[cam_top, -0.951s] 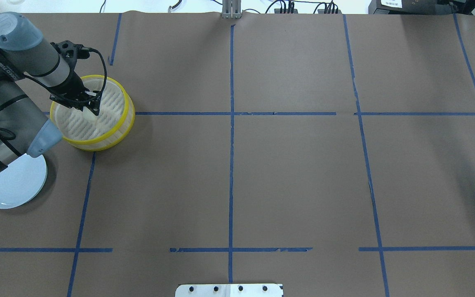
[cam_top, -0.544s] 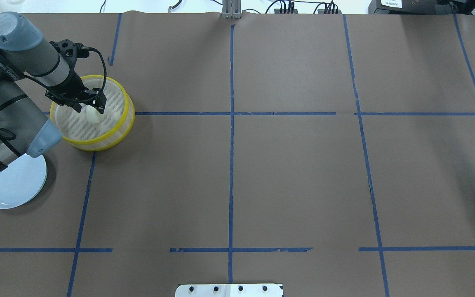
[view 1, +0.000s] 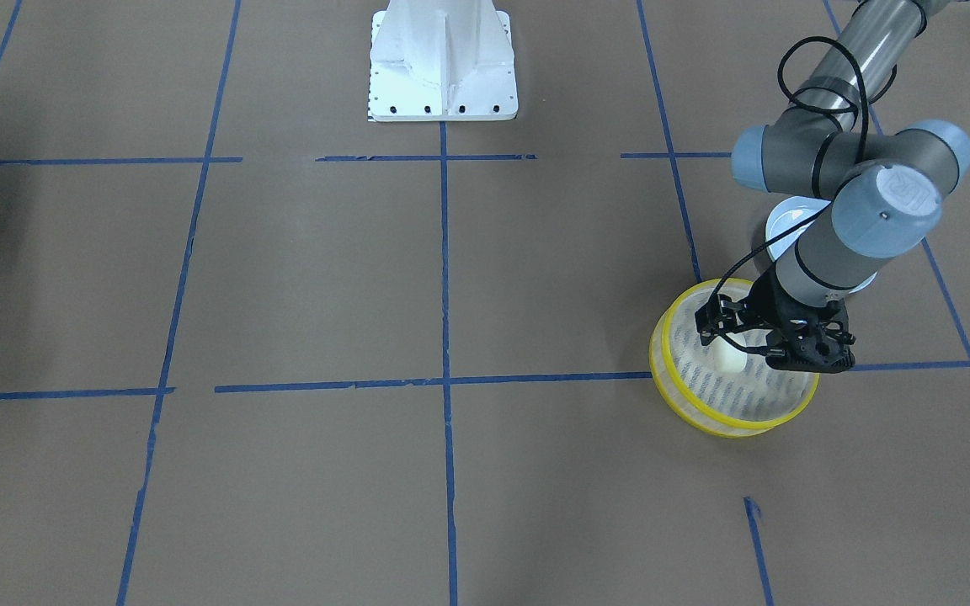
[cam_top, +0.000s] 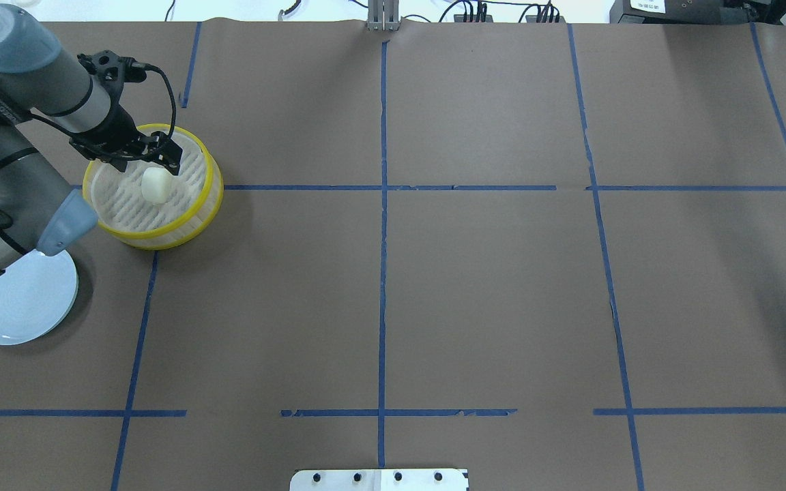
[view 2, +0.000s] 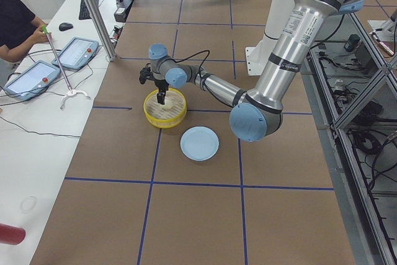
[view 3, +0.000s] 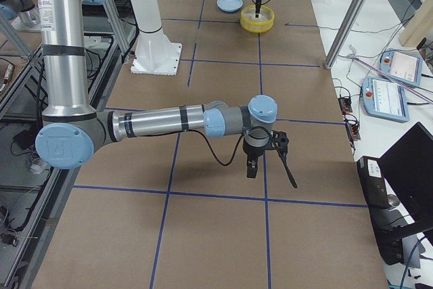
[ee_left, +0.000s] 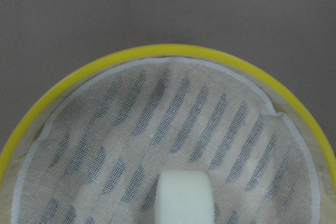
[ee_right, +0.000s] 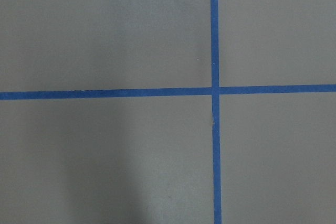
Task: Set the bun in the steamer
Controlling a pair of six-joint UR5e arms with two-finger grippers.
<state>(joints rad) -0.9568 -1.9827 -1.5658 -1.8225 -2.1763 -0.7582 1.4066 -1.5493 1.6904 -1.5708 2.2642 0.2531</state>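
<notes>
The bun (cam_top: 154, 185) is a small cream-white block lying free on the slotted floor of the steamer (cam_top: 211, 179), a round basket with yellow rims at the table's far left. My left gripper (cam_top: 142, 161) hangs open just above the bun and does not touch it. The front-facing view shows the same bun (view 1: 729, 358), steamer (view 1: 704, 421) and gripper (view 1: 767, 343). The left wrist view shows the bun (ee_left: 184, 199) at the bottom edge inside the yellow rim (ee_left: 173, 51). My right gripper (view 3: 265, 157) shows only in the exterior right view, low over bare table; I cannot tell its state.
A pale blue plate (cam_top: 21, 307) lies empty near the steamer, partly under my left arm's elbow. Brown paper with blue tape lines (cam_top: 383, 273) covers the table. The robot's white base (view 1: 443, 59) stands at the middle of the near edge.
My left gripper has opened, let go of the bun and lifted almost straight up. The bun now lies uncovered on the steamer floor.
</notes>
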